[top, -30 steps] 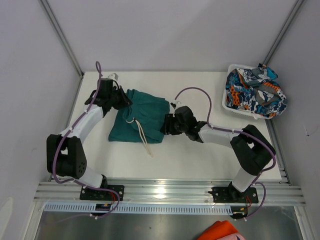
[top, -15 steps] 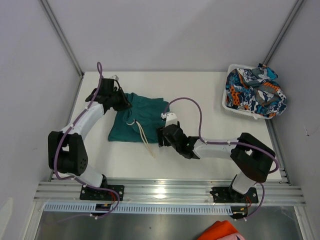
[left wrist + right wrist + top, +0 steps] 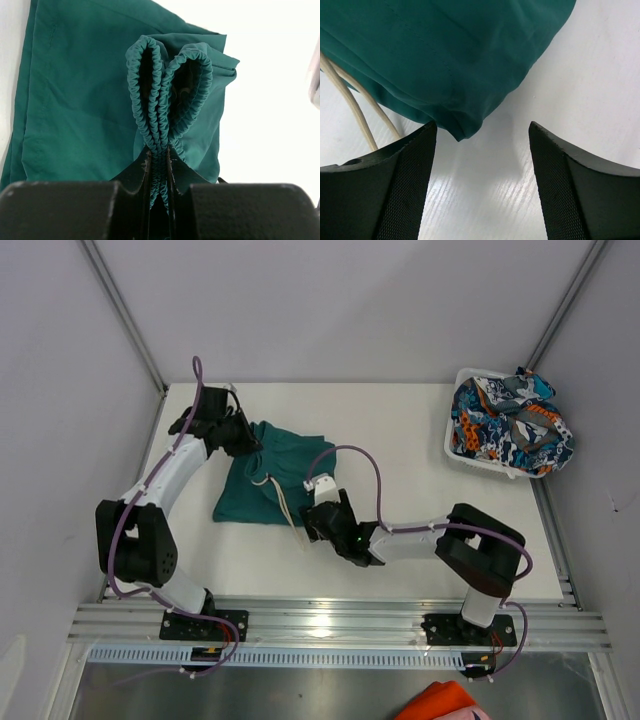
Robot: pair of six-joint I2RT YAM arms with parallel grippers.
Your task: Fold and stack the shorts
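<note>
Teal-green shorts (image 3: 280, 465) are lying on the white table (image 3: 400, 430). The left gripper (image 3: 159, 165) is pinching their bunched waistband. The right gripper (image 3: 482, 145) is sitting at their near corner, jaws spread, holding nothing. Printed shorts (image 3: 510, 425) are lying in the basket (image 3: 450, 445).

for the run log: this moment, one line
left gripper shut on teal shorts | right gripper open | printed shorts in basket

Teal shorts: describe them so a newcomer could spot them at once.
On the white table, look at the far-left corner, where the jaws of the left arm pinch a waistband. The teal shorts lie there, partly folded. Unlike the printed pair in the basket at far right, they are plain dark green with a pale drawstring.
</note>
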